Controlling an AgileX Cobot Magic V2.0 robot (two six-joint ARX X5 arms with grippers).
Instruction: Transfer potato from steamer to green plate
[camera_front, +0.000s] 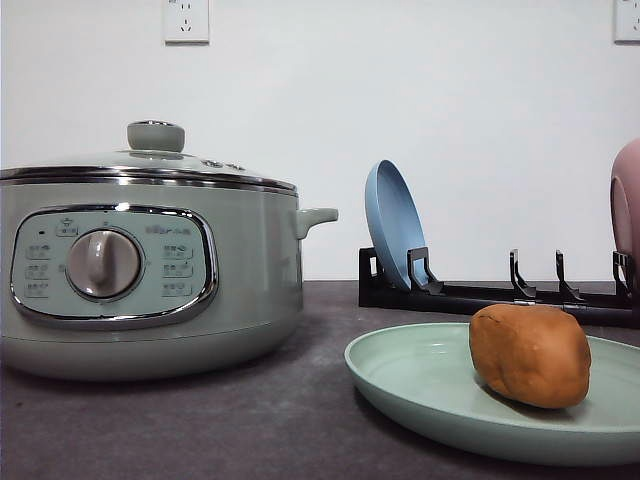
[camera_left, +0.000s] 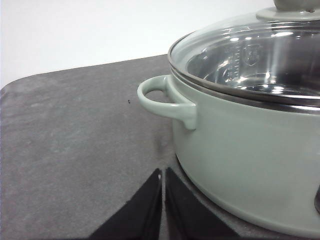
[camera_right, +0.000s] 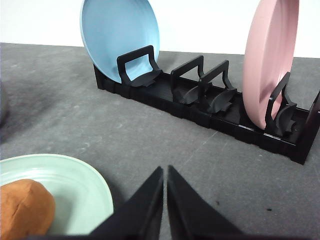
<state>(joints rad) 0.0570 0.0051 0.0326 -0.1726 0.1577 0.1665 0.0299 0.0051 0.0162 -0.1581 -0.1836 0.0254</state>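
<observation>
Right now, on my left wrist feed, the left tool (camera_left: 162, 200) has its two black fingers pressed together with barely a slit between them, holding nothing, hovering low over the dark grey tabletop (camera_left: 75, 140) just beside the steamer (camera_left: 250, 165). From that camera I see the steamer's pale green wall, its small looped side handle (camera_left: 162, 97) and the glass lid (camera_left: 255, 55) seated on the chrome rim, with a shiny metal interior showing through the glass. On my right wrist feed, the right tool (camera_right: 165, 205) is likewise pinched to a narrow slit and grips nothing; it sits above bare tabletop, near the rim of the green plate (camera_right: 80, 185). The potato (camera_right: 25, 207) lies on that plate, apart from the tool's fingers. Beyond the right tool stands a black dish rack (camera_right: 210, 107), with the blue plate (camera_right: 120, 35) upright in one end slot and the pink plate (camera_right: 267, 60) upright near the other end, the slots between them vacant. My front camera confirms the layout: the steamer (camera_front: 150, 270) on the left with its lid on and its dial panel facing me, the green plate (camera_front: 430, 385) on the right with the orange-brown potato (camera_front: 530, 355) resting in it, and the rack (camera_front: 490, 295) behind the plate against the white wall, which carries power sockets (camera_front: 186, 20).
</observation>
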